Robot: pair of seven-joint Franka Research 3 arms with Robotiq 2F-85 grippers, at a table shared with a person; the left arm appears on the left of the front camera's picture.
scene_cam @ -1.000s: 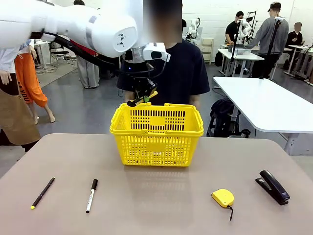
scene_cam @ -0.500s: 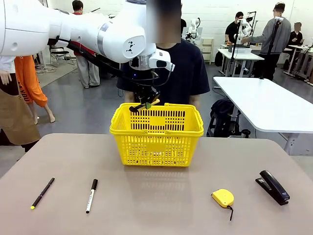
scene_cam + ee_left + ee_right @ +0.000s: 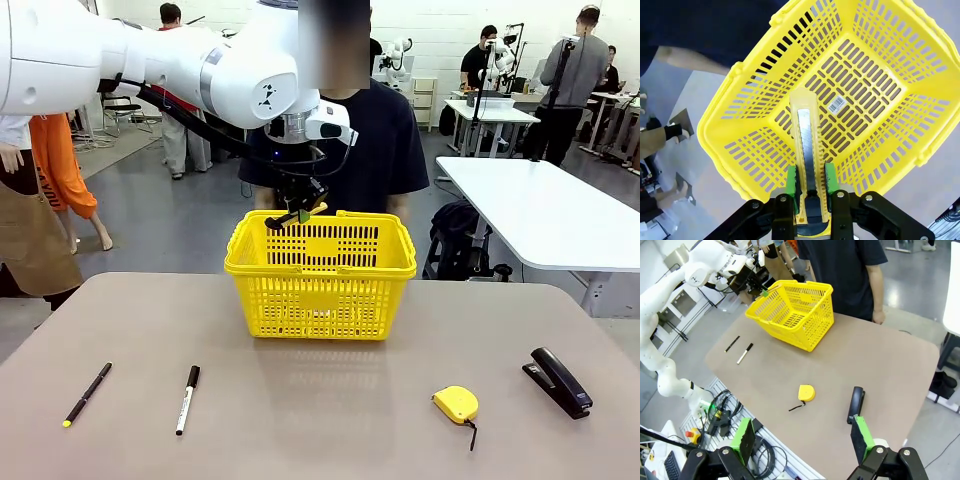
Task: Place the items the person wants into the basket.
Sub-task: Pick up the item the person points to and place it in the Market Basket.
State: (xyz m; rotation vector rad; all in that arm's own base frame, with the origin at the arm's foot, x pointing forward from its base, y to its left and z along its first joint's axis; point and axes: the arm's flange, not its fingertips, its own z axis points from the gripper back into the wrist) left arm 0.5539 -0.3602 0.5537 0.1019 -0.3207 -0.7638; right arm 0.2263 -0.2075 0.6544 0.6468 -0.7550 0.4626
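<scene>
My left gripper [image 3: 296,208] is shut on the yellow-and-black utility knife [image 3: 297,213] and hangs over the far left rim of the yellow basket [image 3: 320,285]. In the left wrist view the knife [image 3: 807,150] sits between the green pads, nearly level above the basket [image 3: 880,45], whose floor is bare. The yellow tape measure [image 3: 456,403] and the black stapler [image 3: 557,381] lie on the table at the front right. My right gripper [image 3: 802,440] is open, high above the table's edge, with the tape measure [image 3: 806,392] and stapler [image 3: 856,404] below. The person [image 3: 370,140] stands behind the basket.
A thin black pen [image 3: 87,393] and a black-and-white marker [image 3: 187,398] lie at the front left of the table [image 3: 320,420]. A white table [image 3: 540,215] stands off to the right behind.
My left arm has shifted a little to the right and down with the knife, then held still over the basket. The right gripper has stayed open.
</scene>
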